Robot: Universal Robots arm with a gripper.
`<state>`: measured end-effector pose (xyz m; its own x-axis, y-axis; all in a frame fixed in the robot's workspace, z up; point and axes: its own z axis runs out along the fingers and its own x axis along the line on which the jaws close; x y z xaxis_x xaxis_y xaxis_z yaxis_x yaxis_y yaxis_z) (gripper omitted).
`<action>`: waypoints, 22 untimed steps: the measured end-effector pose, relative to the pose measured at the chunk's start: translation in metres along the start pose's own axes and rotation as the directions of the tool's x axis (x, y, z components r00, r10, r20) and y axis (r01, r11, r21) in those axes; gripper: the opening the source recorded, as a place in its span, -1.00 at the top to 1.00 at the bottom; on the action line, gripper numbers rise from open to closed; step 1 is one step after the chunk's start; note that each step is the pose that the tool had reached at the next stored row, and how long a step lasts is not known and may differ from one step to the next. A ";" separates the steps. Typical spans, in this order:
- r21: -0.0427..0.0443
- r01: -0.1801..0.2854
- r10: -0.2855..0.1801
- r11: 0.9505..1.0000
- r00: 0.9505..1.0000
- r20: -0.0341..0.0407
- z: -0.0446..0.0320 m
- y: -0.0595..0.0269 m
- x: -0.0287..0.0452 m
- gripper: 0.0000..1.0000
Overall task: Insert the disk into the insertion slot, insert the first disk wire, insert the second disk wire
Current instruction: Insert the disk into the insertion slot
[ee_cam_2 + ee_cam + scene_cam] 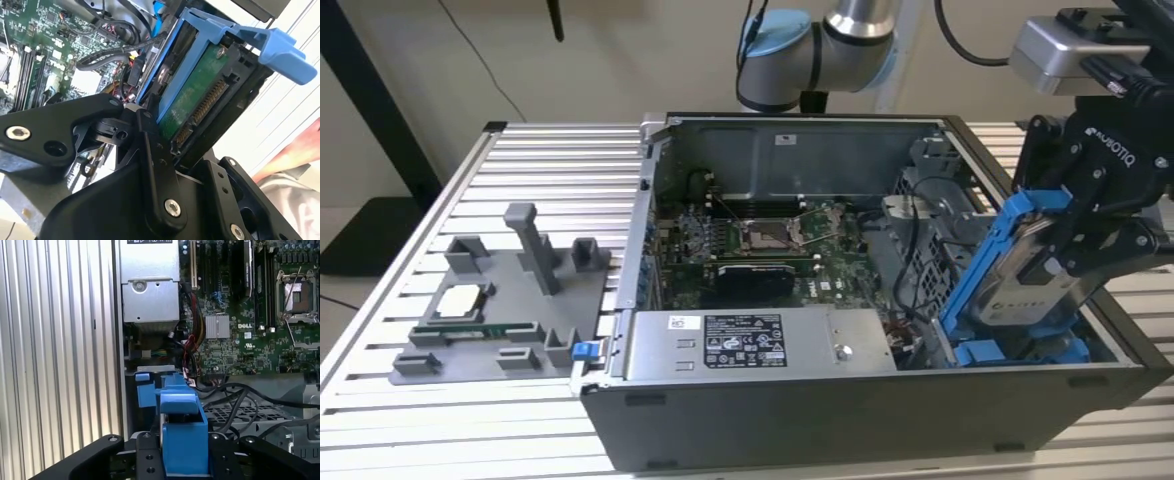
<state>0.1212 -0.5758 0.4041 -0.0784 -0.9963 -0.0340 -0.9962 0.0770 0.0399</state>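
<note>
— So, where is the disk [1025, 290] at this point?

— Up in the claw [1067, 255], over the end of the open computer case [854, 425] at the exterior view's right. The claw is closed on it, with a finger pressed on either side of the blue caddy. The first wrist view has them flanking it.

— Why tilted like that?

— My guess is to line it up with the insertion slot [1007, 352], whose blue rails sit right under its lower end. The disk leans with its upper end away from the motherboard [761, 240]. I can't tell whether the lower edge touches the rails, but it is clearly not seated.

— And the wires?

— Neither is in, I'd judge. In the second wrist view the disk's connector edge is bare, and loose black cables [240, 392] lie in the case beside the bay.

— Anything crowding it?

— The power-supply box [747, 340] sits near the slot, apart from the disk. The case itself stands on the slatted tabletop [480, 440].
</note>
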 end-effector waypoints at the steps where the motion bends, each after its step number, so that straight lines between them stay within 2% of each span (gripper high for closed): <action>1: 0.000 -0.003 0.003 1.000 1.000 -0.001 0.0002 0.0002 -0.0006 1.00; 7: 0.001 -0.009 0.009 1.000 1.000 -0.003 0.0065 0.0001 -0.0012 1.00; 9: 0.001 -0.009 0.009 1.000 1.000 -0.004 0.0066 0.0000 -0.0017 1.00; 11: -0.001 -0.009 0.009 1.000 1.000 -0.002 0.0040 -0.0001 -0.0019 1.00; 13: -0.003 -0.007 0.007 1.000 1.000 0.003 -0.0006 -0.0001 -0.0015 1.00; 15: -0.005 -0.004 0.004 1.000 1.000 0.000 -0.0064 -0.0006 -0.0018 1.00; 22: -0.009 0.044 -0.044 0.999 0.999 0.001 -0.0080 -0.0071 -0.0024 1.00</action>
<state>0.1287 -0.5743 0.4119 -0.0349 -0.9987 -0.0363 -0.9983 0.0331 0.0473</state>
